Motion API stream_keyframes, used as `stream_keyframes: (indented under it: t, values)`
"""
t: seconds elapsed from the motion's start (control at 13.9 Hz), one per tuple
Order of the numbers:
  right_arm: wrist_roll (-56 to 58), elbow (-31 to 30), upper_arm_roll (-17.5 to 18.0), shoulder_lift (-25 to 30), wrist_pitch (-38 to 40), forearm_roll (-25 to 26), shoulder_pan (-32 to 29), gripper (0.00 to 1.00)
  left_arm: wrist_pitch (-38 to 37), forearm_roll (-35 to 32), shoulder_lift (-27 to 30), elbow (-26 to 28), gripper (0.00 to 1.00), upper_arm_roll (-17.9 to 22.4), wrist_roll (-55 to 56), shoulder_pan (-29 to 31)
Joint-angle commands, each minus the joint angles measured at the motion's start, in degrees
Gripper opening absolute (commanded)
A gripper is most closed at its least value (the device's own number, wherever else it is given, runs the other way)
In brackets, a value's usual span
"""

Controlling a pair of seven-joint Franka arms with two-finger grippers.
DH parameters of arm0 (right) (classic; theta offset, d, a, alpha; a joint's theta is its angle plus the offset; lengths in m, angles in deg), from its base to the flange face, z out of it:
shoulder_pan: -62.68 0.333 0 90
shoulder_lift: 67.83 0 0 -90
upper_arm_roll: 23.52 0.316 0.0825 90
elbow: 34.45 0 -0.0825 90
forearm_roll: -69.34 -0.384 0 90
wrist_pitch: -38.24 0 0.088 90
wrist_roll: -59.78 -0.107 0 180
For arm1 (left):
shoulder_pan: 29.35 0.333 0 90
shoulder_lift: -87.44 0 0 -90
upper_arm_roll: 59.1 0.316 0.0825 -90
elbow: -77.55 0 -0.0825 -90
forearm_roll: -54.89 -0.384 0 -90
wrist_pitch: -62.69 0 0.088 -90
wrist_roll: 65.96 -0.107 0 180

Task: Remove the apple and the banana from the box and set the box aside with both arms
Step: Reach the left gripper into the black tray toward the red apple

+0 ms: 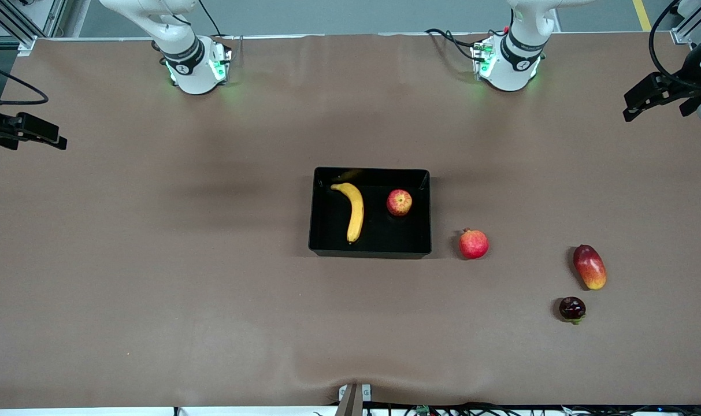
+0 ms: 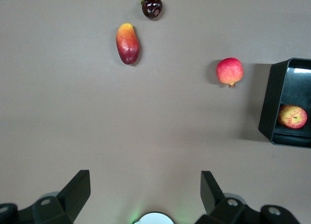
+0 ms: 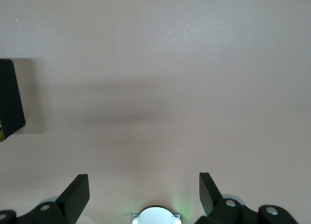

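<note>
The black tray (image 1: 322, 234) sits in the middle of the table. The yellow banana (image 1: 355, 211) and the red-and-yellow apple (image 1: 399, 202) lie inside it, apart from each other. My left gripper (image 1: 657, 97) is open and empty, raised over the table's edge at the left arm's end. My right gripper (image 1: 28, 132) is open and empty, raised over the table's edge at the right arm's end. The left wrist view shows its open gripper (image 2: 144, 178), the tray's corner (image 2: 272, 102) and the apple (image 2: 292, 116). The right wrist view shows its open gripper (image 3: 143, 180) and a tray corner (image 3: 8, 100).
A red pomegranate (image 1: 473, 244) lies beside the tray toward the left arm's end. An oblong red-orange mango (image 1: 590, 266) and a small dark round fruit (image 1: 572, 308) lie farther toward that end. All three show in the left wrist view: pomegranate (image 2: 230, 71), mango (image 2: 128, 43), dark fruit (image 2: 151, 7).
</note>
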Motion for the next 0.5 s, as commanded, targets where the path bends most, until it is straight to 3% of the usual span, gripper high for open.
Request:
stream_keyframes:
  t: [0.0,0.22,0.43]
  values:
    - [0.5,1.4,0.4,-0.7,1.0,-0.2,-0.7,1.0,-1.3,-0.2,-1.0,-1.6,1.0,-0.2,-0.3,0.2]
    - [0.6,1.4,0.4,-0.7,1.0,-0.2,-0.9,1.0,-1.3,-0.4,-5.8,-4.7,1.0,-0.7,0.0,-0.8]
    - [0.5,1.4,0.4,-0.7,1.0,-0.3,-0.7,1.0,-1.2,0.0,-12.4,-7.8,1.0,-3.7,1.6,-2.4]
